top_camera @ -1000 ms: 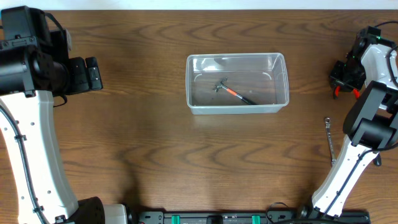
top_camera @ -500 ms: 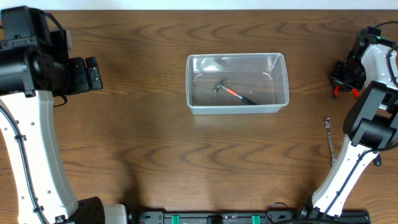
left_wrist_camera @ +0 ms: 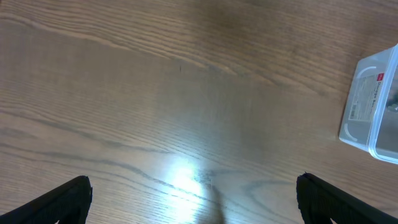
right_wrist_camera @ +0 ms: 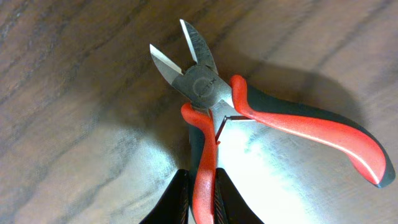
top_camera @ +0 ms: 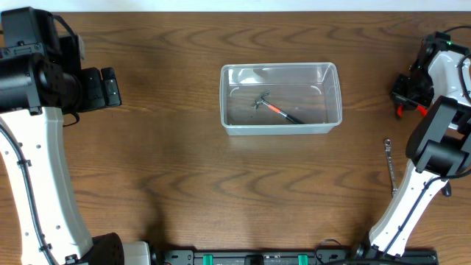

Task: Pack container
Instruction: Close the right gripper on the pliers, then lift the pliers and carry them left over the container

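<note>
The clear plastic container stands at the table's middle back, with a small hammer with an orange-and-black handle lying inside. Its corner shows at the right edge of the left wrist view. My right gripper is shut on one red handle of the side cutters, whose blades are spread; in the overhead view it sits at the far right. My left gripper is open and empty above bare wood; the overhead view shows it at the far left.
A thin metal wrench-like tool lies on the table at the right, near the right arm's base. The table's far edge runs along the top of the overhead view.
</note>
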Robot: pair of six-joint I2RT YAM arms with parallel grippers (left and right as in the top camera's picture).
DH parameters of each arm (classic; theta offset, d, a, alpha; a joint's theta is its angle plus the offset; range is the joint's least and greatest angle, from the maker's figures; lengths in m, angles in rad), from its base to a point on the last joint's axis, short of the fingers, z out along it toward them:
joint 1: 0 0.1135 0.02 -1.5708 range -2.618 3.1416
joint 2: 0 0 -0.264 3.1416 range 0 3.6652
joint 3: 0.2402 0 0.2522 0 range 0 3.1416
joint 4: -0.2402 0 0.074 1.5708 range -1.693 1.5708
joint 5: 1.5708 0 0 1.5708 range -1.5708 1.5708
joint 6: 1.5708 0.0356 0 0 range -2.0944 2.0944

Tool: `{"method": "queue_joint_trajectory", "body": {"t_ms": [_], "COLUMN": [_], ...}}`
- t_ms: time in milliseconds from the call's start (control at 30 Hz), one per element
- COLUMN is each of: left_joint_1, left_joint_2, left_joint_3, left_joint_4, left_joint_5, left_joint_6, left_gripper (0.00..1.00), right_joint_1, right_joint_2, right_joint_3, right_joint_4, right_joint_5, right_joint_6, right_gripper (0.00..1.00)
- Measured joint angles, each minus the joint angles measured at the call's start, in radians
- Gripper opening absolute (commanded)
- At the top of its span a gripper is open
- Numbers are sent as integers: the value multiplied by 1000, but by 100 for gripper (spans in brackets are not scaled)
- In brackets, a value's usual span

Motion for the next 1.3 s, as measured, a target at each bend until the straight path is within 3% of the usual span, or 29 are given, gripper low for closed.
{"method": "queue_joint_trajectory", "body": {"t_ms": [367, 800, 1300], "left_joint_1": [0, 0, 0], "left_joint_2": [0, 0, 0], "left_joint_3": [0, 0, 0], "left_joint_4": [2, 3, 2], "left_joint_5": [0, 0, 0], "left_joint_6": [0, 0, 0], "left_gripper": [98, 98, 98], "right_joint_1": [49, 340, 676], "right_joint_2": [13, 13, 12], "right_joint_3": [253, 606, 631], "right_joint_4": [-182, -430, -505], "right_joint_5": [25, -16, -88], "right_joint_6": [-120, -356, -565], "right_gripper": [5, 7, 8]}}
